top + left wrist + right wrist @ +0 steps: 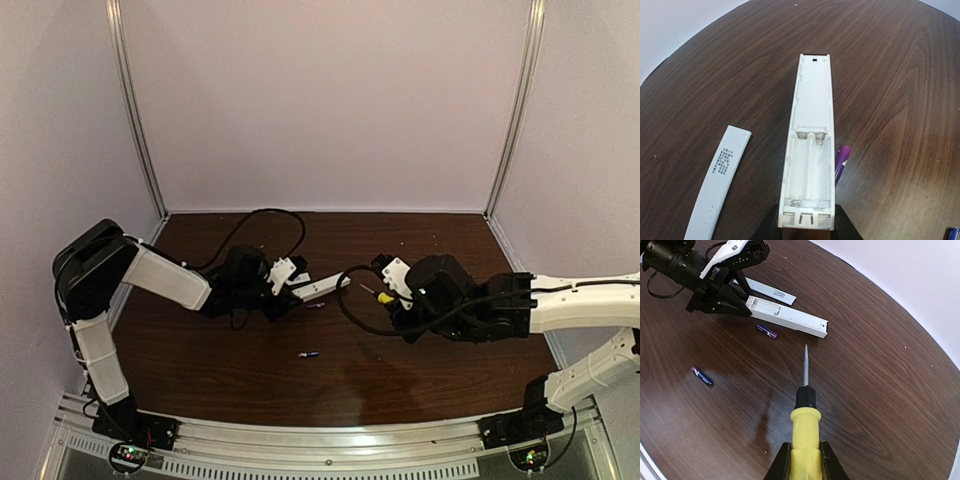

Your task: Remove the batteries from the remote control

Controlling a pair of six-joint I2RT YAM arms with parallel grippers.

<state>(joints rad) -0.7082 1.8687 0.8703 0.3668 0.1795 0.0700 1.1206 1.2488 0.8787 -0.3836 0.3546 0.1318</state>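
Now: left gripper [808, 227] is clamped across the near end of the remote [810, 125], jaws partway closed, one finger on each long side. Remote is bay-up, pointing away from my left wrist; bay open, white troughs and metal contacts showing. Right gripper [805, 462] is shut tight on the yellow handle of the screwdriver [805, 405]. Its shaft aims at the remote's far end, tip short of it, not touching

Around: cover [720, 185] lies flat on the table [420, 380], left of the remote, print up, apart from it. Near battery [841, 161], purple, lies just beside the remote's right edge, level with the bay; whether it touches, cannot tell. Far battery [702, 376] lies well apart, toward my bases, alone on bare wood. A black cable [285, 215] loops behind my left wrist

Room: open wood beyond the remote up to the back wall [320, 100], and more between the far battery and the table's near edge. Between my two wrists there is only a short gap, screwdriver tip facing remote end. Left elbow sits close to the left side rail

Views: left wrist shows the bay's inside and the cover's print, and catches the far battery only at its bottom right corner. Right wrist shows both batteries whole and my left grip from the side. From the top both batteries are specks, and I cannot pick out the cover
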